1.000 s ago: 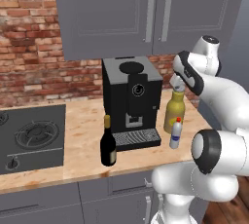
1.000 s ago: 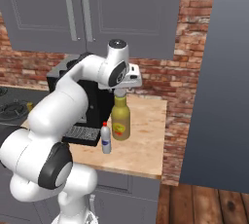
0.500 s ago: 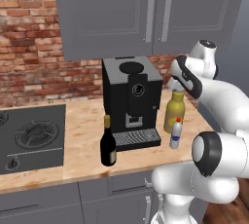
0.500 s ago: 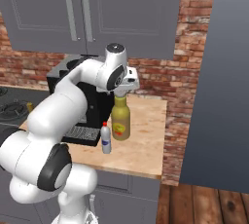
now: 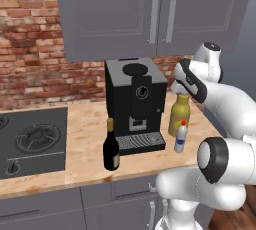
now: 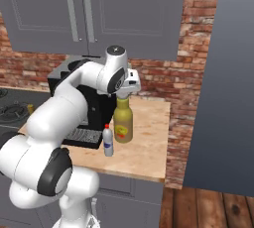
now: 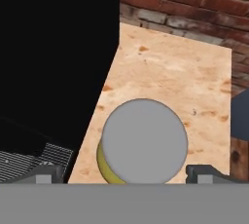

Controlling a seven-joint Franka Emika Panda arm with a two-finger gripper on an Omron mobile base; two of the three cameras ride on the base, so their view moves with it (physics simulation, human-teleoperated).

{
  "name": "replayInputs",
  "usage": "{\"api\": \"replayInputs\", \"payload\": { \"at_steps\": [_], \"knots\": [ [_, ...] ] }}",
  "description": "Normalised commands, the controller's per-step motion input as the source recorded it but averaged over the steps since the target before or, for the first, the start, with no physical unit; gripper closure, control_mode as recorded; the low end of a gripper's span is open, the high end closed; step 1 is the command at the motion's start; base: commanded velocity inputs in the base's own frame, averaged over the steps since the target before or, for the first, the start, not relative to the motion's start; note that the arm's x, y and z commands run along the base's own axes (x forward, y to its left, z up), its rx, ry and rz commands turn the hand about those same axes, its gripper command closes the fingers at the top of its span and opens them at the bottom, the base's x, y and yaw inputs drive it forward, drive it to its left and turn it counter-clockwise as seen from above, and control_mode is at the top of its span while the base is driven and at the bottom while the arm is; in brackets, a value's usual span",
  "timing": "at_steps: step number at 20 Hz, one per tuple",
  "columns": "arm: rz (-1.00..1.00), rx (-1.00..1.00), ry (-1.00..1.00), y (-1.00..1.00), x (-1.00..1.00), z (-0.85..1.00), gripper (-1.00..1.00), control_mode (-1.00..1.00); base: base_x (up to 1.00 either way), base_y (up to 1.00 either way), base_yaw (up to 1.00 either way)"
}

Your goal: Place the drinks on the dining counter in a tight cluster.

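Observation:
The fat yellow-olive bottle [image 5: 178, 118] [image 6: 123, 124] stands upright on the wooden counter, right of the coffee machine. Its round grey cap [image 7: 144, 141] lies between my two fingertips in the hand view. My gripper [image 5: 183, 94] [image 6: 124, 95] [image 7: 125, 175] hangs open just above that cap, jaws spread wide on either side, touching nothing. The small clear red-capped bottle [image 5: 181, 137] [image 6: 107, 141] stands close in front of the yellow one. Left of the machine's drip tray stands the dark wine bottle [image 5: 111, 146]. The dining counter is out of view.
The black coffee machine [image 5: 136, 103] [image 6: 74, 107] rises right beside the yellow bottle. A stove [image 5: 31, 141] is set in the counter at the left. A brick wall [image 6: 163, 81] backs the counter, grey cabinets [image 5: 150, 14] hang overhead, and a dark panel [image 6: 223, 83] closes off the right.
The hand has come down slightly over the yellow bottle's cap, with the jaws still wide. None of the bottles has moved.

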Motion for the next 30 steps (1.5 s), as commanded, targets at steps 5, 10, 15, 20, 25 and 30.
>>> {"api": "replayInputs", "payload": {
  "at_steps": [5, 10, 15, 20, 25, 30],
  "knots": [
    [0.00, 0.00, 0.00, -0.02, 0.12, 0.00, -1.00, -1.00, 0.00, 0.00, 0.00],
    [0.00, 0.00, 0.00, 0.00, 0.20, 0.00, -1.00, -1.00, 0.00, 0.00, 0.00],
    [0.01, 0.00, 0.00, -0.04, 0.16, 0.00, -1.00, -1.00, 0.00, 0.00, 0.00],
    [0.02, 0.00, 0.00, -0.18, 0.03, -0.02, -1.00, -1.00, 0.00, 0.00, 0.00],
    [0.01, 0.00, 0.00, -0.10, 0.00, 0.00, -1.00, -1.00, 0.00, 0.00, 0.00],
    [0.01, 0.00, 0.00, 0.00, 0.06, -0.01, -1.00, -1.00, 0.00, 0.00, 0.00]
  ]
}}
